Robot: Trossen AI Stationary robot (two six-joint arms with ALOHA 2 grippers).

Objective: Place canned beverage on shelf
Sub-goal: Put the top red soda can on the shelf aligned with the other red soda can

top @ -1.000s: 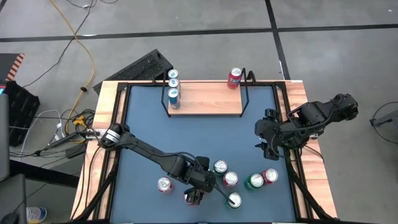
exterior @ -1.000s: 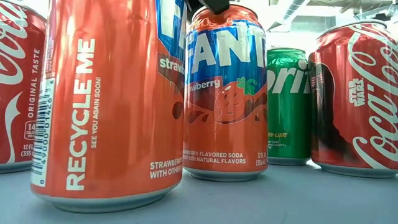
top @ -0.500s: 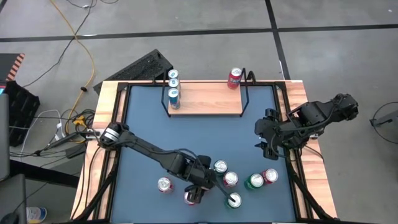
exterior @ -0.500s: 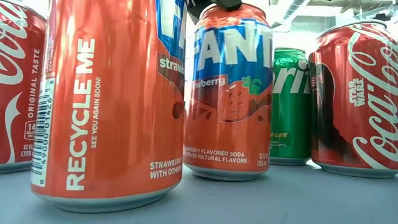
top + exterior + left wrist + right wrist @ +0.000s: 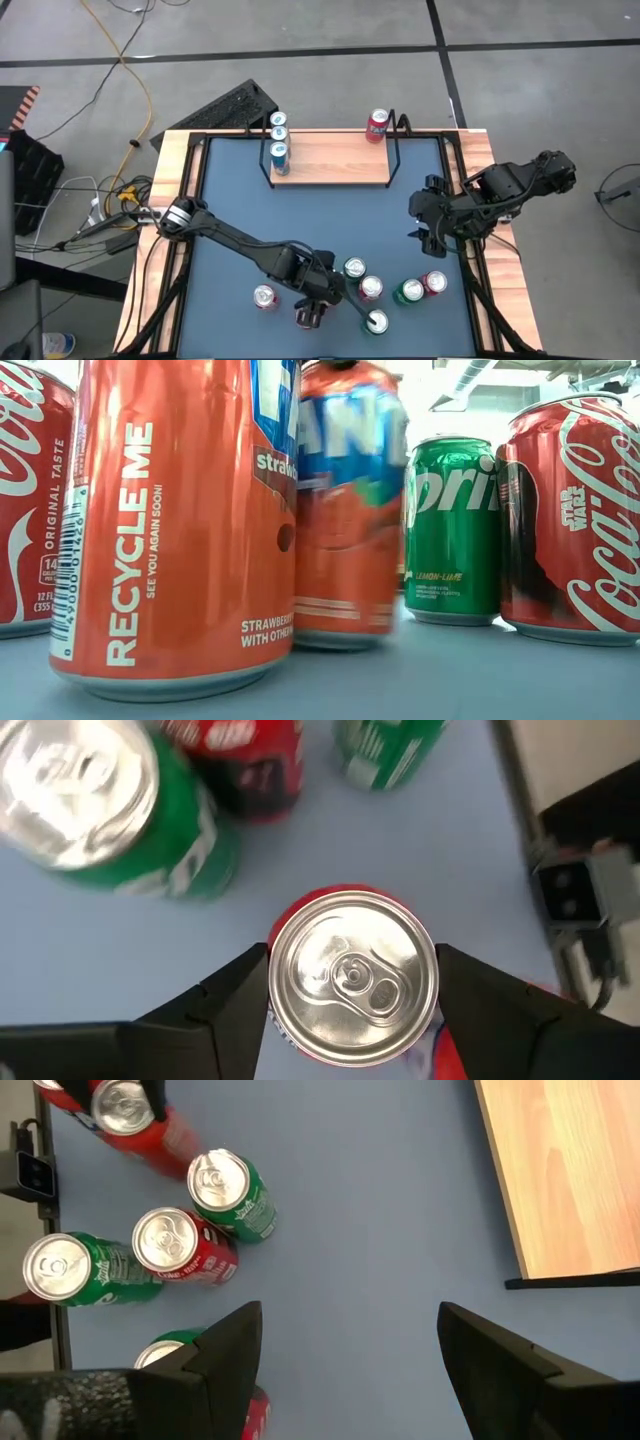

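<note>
A: Left pincer (image 5: 352, 982): state?
B: Closed onto an orange-red can (image 5: 352, 978), one finger (image 5: 225, 1005) either side of its silver lid. Near edge of the blue bench (image 5: 230, 200), in the high view.

A: Can in the low view?
B: Blurred orange can (image 5: 350, 510), second from the front, beside a green can (image 5: 450, 530). Cannot tell if it touches the bench.

A: Neighbours?
B: Loose cluster just beside: more cans, red and green, upright. One red can (image 5: 264, 296) stands apart on the left.

A: Right pincer (image 5: 428, 236)?
B: Jaws wide, holding nothing, hanging over the bench's right side.

A: Shelf?
B: Shelf (image 5: 335, 160) at the far edge, well apart from the held can. Three blue cans (image 5: 279, 140) at its left end, one red can (image 5: 377, 125) toward its right.
</note>
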